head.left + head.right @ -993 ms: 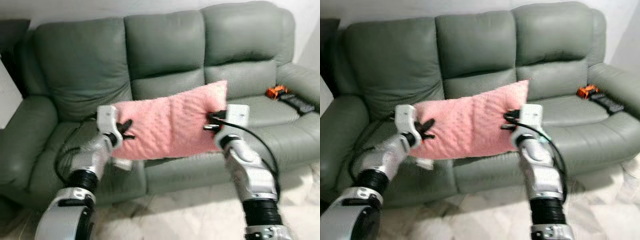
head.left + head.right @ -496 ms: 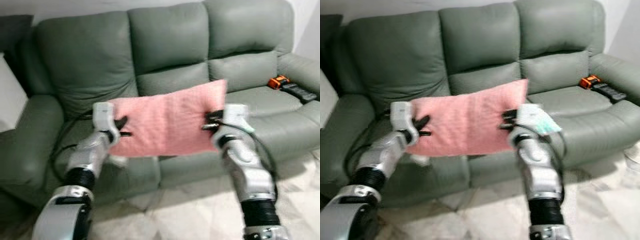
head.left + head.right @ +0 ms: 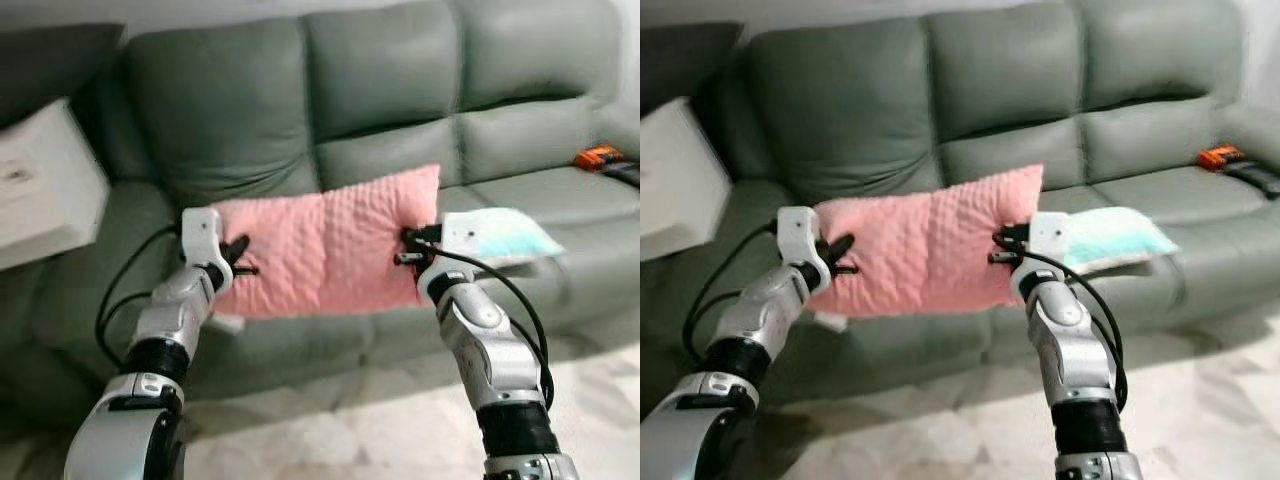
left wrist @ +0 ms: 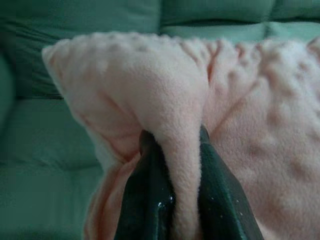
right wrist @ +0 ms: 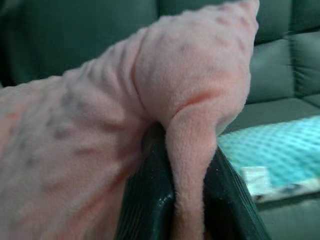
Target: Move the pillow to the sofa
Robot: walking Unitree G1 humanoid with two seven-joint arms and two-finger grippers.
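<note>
A pink fleece pillow hangs stretched between my two grippers, above the front of the grey-green sofa. My left gripper is shut on the pillow's left edge. In the left wrist view a fold of pink fabric is pinched between the black fingers. My right gripper is shut on the right edge. The right wrist view shows the same pinch, with a fold between its fingers.
A light teal cushion lies on the sofa seat just right of the pillow. An orange object and a dark remote sit on the far right seat. A white cabinet stands at the left. Pale marble floor lies below.
The view has swung left, bringing more of the white cabinet and the teal cushion into sight. Both grippers keep their hold on the pillow, which stays level between them.
</note>
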